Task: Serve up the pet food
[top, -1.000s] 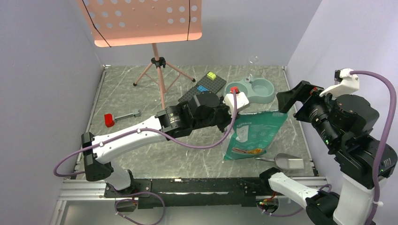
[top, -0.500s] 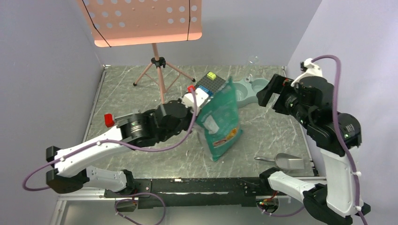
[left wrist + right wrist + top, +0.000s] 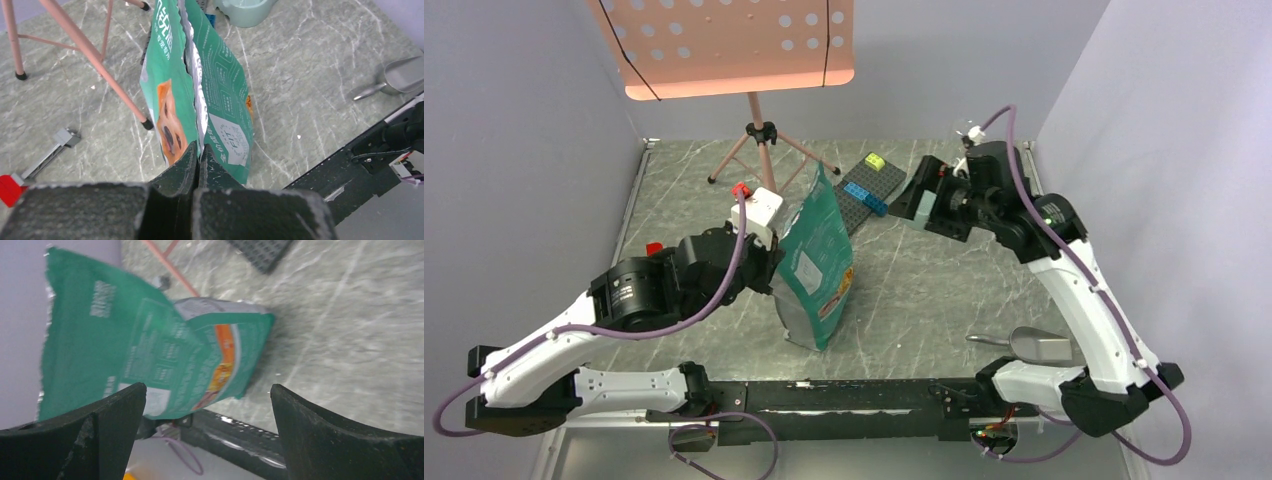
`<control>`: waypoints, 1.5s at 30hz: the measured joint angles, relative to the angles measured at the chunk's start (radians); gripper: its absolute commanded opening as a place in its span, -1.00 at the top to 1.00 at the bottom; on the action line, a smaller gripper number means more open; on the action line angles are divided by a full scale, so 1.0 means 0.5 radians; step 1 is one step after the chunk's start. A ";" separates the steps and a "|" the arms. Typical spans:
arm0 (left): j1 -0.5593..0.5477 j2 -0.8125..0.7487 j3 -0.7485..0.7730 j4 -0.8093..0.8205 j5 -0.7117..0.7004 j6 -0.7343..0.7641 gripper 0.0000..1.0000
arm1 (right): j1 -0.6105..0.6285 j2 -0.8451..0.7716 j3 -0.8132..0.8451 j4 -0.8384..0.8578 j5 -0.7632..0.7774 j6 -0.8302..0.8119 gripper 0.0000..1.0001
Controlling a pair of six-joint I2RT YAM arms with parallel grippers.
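Centre-near on table (image 3: 944, 290): bag (image 3: 816, 255) held upright, pouring not begun.
Its edge is pinched by left gripper (image 3: 197, 155); right gripper (image 3: 207, 400) is spread, just right of the bag. No pet food is seen, presumably inside; right gripper's hold on the bag's top edge is needed next.

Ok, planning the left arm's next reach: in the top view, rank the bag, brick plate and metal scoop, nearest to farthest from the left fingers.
1. Teal bag, pinched in the left fingers.
2. Grey brick plate, behind the bag, to the right.
3. Metal scoop, far right, by the near edge.
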 measured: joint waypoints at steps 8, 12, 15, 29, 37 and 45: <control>-0.002 0.038 0.000 0.090 0.115 -0.063 1.00 | 0.361 0.224 0.080 0.292 -0.070 0.302 -0.49; -0.002 0.034 -0.005 0.095 0.130 -0.068 1.00 | 0.485 0.347 0.168 0.424 -0.074 0.407 -0.26; -0.002 0.001 -0.051 0.143 0.147 -0.069 1.00 | 0.530 0.401 0.219 0.472 -0.071 0.457 -0.26; 0.000 -0.031 -0.093 0.194 0.222 -0.035 0.45 | 0.768 0.682 0.494 0.498 -0.003 0.455 0.78; -0.002 -0.098 0.005 0.267 0.179 -0.002 -0.41 | 0.767 0.460 0.155 0.707 -0.034 0.455 1.00; 0.193 -0.096 0.131 0.333 0.157 -0.091 -0.33 | 0.734 0.358 -0.027 0.910 -0.134 0.383 0.52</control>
